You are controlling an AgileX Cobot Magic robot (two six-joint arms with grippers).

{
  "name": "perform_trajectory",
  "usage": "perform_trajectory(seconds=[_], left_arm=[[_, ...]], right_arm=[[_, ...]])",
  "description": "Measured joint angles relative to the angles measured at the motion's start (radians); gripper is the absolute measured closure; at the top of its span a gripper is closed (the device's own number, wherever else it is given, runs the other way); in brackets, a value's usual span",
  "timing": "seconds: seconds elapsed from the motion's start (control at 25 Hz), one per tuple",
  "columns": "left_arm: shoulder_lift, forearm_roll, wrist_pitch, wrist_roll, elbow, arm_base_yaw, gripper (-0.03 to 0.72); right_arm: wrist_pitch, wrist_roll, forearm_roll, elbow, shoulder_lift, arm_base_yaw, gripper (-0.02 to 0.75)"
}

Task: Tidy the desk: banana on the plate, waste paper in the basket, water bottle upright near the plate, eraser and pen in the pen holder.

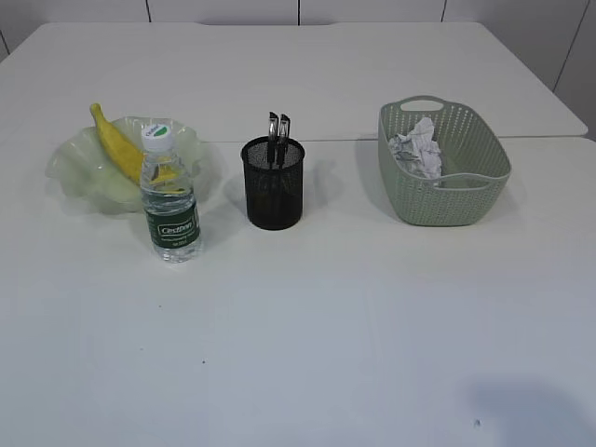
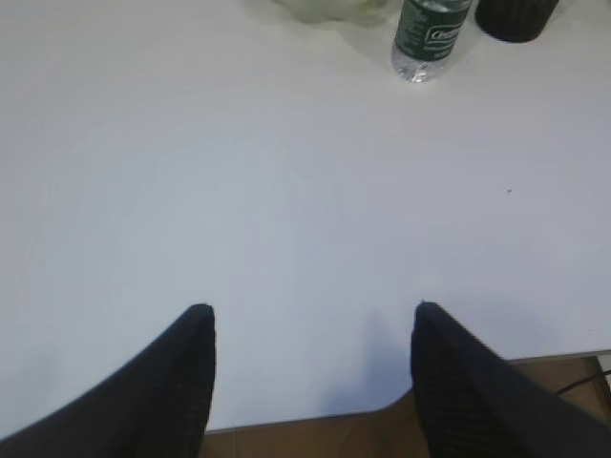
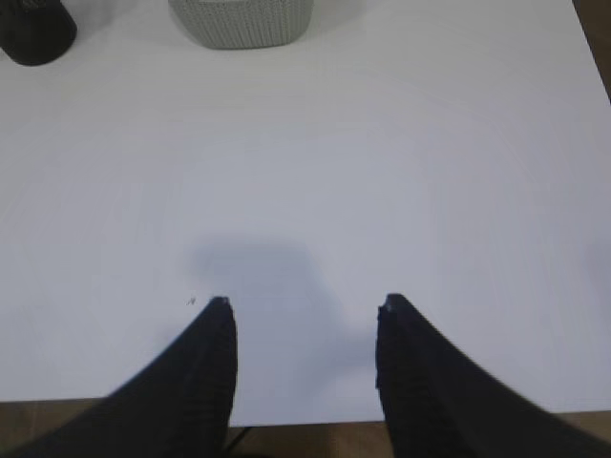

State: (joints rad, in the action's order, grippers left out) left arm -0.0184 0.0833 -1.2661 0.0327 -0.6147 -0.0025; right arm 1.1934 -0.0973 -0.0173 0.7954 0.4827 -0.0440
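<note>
Yellow curved banana [image 1: 116,144] lying in the pale green, wavy-edged translucent plate [image 1: 70,172] at far left, tip poking up over the far rim; cradled so by the dish's hollow. Clear plastic water bottle with green label and white cap [image 1: 169,200] standing upright just in front of the plate, on its near right side, apparently touching or all but touching the rim; put there to satisfy "near the plate". Black mesh cylindrical pen holder [image 1: 273,183] at centre, dark pen tops [image 1: 278,126] sticking up past the rim; eraser not visible, presumably down inside, cannot tell. Crumpled white waste paper [image 1: 418,149] resting against the far left wall of the sage-green perforated plastic basket [image 1: 475,200] at right.

Judged from this layout, task all but done.

Left gripper [image 2: 310,320] hovering above the bare near edge of the white bench [image 2: 239,210], black fingers [image 2: 186,367] apart, nothing between. Right gripper [image 3: 304,310] likewise over the near right edge, fingers [image 3: 212,358] apart and empty. Both well clear of the objects, still moving.
</note>
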Motion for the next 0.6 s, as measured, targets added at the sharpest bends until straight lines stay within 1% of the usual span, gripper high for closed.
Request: perform_trajectory(seconds=[0.16, 0.32, 0.6], left_arm=[[0.012, 0.040, -0.003, 0.000, 0.000, 0.000, 0.241], [0.012, 0.040, -0.003, 0.002, 0.000, 0.000, 0.245], [0.012, -0.037, -0.003, 0.002, 0.000, 0.000, 0.245]], right_arm=[[0.044, 0.000, -0.001, -0.055, -0.095, 0.000, 0.376], [0.066, 0.000, -0.001, -0.103, -0.186, 0.000, 0.377], [0.076, 0.063, -0.005, -0.159, -0.393, 0.000, 0.376]])
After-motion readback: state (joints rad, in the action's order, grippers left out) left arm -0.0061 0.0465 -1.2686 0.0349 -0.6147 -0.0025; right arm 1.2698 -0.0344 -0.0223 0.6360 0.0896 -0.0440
